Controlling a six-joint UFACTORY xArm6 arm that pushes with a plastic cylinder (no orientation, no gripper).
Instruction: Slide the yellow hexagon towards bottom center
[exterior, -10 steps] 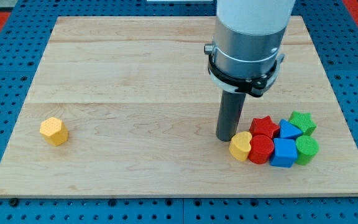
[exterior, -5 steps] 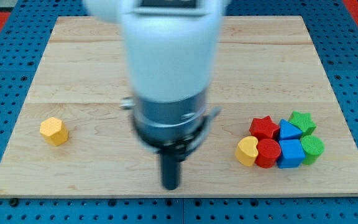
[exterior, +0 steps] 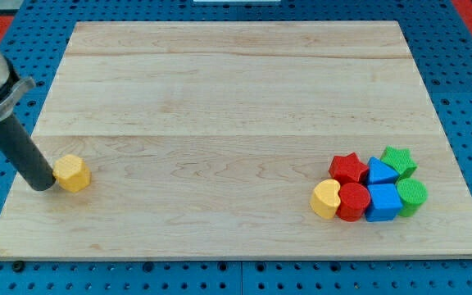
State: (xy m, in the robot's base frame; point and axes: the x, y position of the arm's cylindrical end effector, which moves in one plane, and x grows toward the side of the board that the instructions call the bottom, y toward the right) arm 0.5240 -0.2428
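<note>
Yellow hexagon [exterior: 71, 173] sits near the table's [exterior: 220, 82] left edge, my tip [exterior: 41, 186] touching its left side; there is no claw to report. An off-centre shove could spin it aside. The cluster [exterior: 369, 188] of blocks at the view's right lies well apart, blocking nothing.

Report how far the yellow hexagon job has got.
Done: my tip stands at the yellow hexagon's left side, seemingly touching. In hand: starting the push rightward. Left: the whole slide, since the hexagon sits near the board's left edge, far from bottom center.
</note>
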